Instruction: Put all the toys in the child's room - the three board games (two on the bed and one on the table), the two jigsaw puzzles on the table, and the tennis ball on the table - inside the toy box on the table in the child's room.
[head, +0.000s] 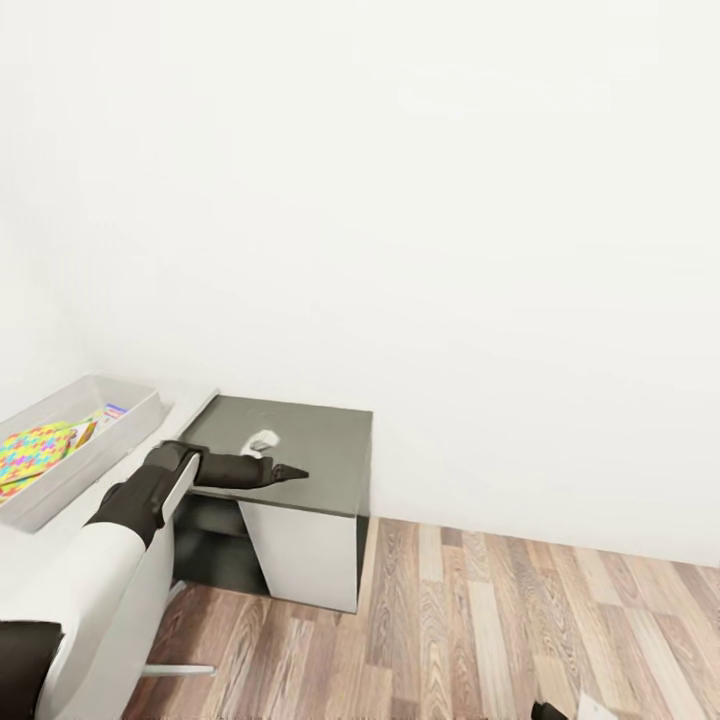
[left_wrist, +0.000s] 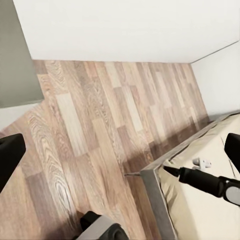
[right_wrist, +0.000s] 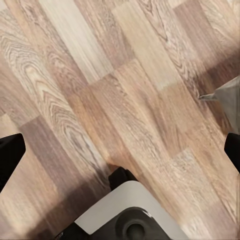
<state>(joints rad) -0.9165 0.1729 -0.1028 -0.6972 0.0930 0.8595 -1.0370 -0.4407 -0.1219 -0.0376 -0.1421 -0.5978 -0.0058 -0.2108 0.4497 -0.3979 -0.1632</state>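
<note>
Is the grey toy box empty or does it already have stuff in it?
Not empty: in the head view the toy box holds a jigsaw puzzle and a small printed box.

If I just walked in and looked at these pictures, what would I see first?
Probably the bright jigsaw puzzle, all yellow, pink, green and blue, lying in the grey toy box at the left edge of the head view. Next comes the left gripper, a dark pointed tip sticking out over the dark grey-topped side cabinet against the plain white wall. Below is wood-plank floor, and the left wrist view catches a corner of the beige bed.
</note>
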